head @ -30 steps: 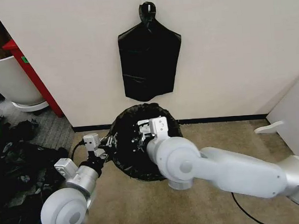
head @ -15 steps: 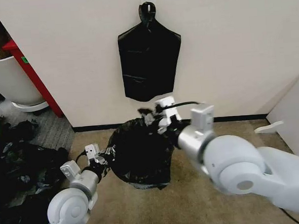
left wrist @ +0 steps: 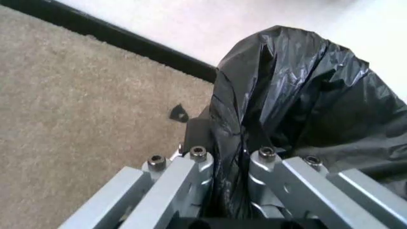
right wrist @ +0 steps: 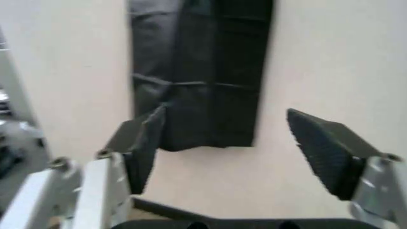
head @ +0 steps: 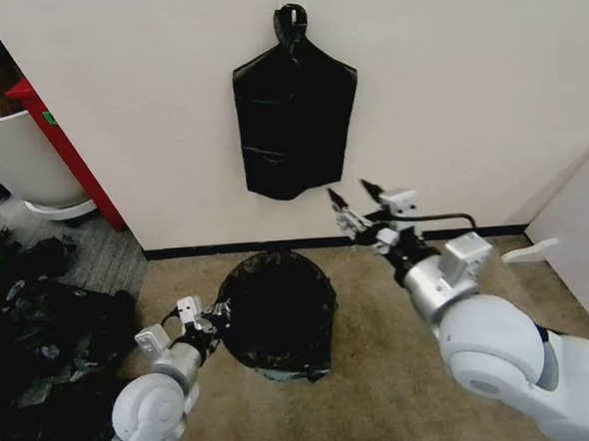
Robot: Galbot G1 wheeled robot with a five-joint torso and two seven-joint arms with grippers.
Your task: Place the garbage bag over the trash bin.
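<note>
Garbage bag (head: pixel 278 311) stands on the carpet near the wall, draped over what I take to be the trash bin, whose white plastic still shows below the film's lower edge. Left gripper (head: pixel 202 317) is at the bag's left side, its fingers (left wrist: pixel 194 157) pinched together on a fold of the black film at about rim height; left wrist view confirms the clamp. Right gripper (head: pixel 356 199) is raised to the right of and beyond the bag, jaws spread wide, holding nothing, pointed at the wall. Right wrist view looks between its pads (right wrist: pixel 321 150) at the flat black bag bundle (head: pixel 295 115) hanging on the wall farther back.

Progress, judged: bag is over the bin and covers its upper part. Remaining: release the left pinch; seating on the rim cannot be verified.
</note>
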